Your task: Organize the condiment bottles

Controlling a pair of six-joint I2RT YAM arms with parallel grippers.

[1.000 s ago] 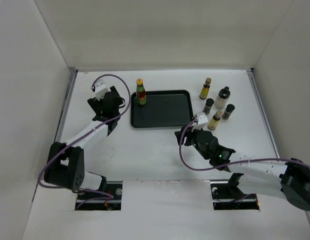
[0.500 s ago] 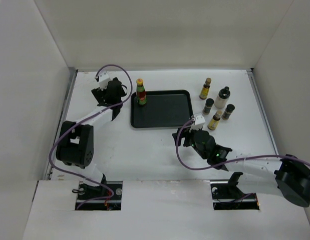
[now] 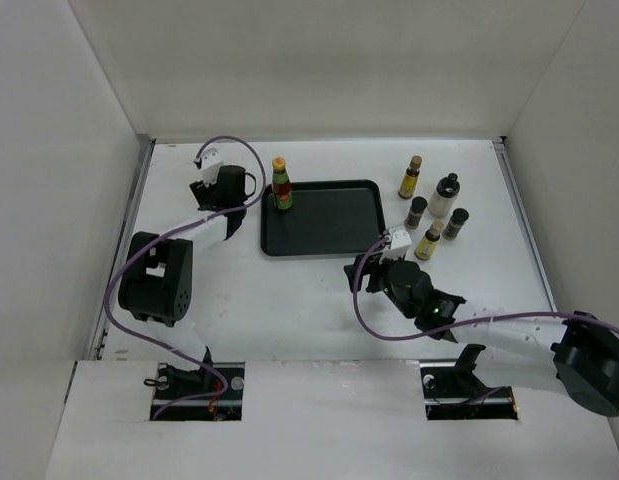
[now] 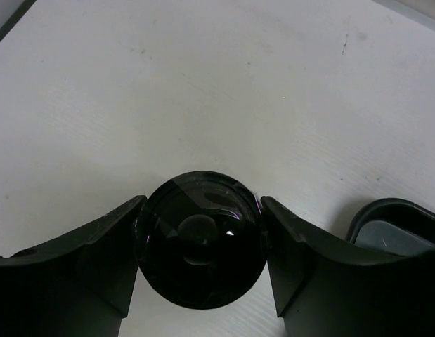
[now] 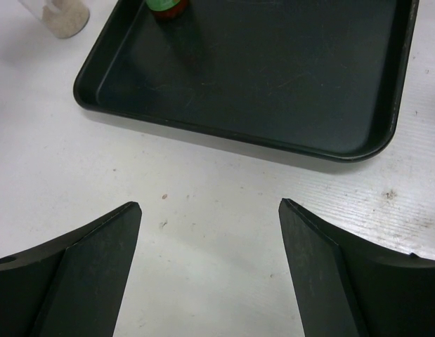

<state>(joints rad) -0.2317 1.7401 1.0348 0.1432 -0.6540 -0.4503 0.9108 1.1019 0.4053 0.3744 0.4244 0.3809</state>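
A red bottle (image 3: 281,186) with green neck and yellow cap stands in the back left corner of the black tray (image 3: 334,222); its base shows in the right wrist view (image 5: 168,5). My left gripper (image 3: 232,188) is just left of it, shut on a dark-capped jar (image 4: 199,239) seen from above, one finger on each side of the cap. The jar's whitish lower part shows in the right wrist view (image 5: 59,12). Several bottles stand right of the tray, among them yellow-labelled ones (image 3: 411,178) (image 3: 428,242) and a whitish jar (image 3: 445,196). My right gripper (image 5: 210,207) is open and empty before the tray's near edge.
The tray's rounded corner (image 4: 396,225) lies close to the right of my left fingers. Two small dark-capped jars (image 3: 417,211) (image 3: 455,222) stand in the right-hand group. White walls close the table on the left, back and right.
My left gripper has moved down. My right gripper has hardly moved.
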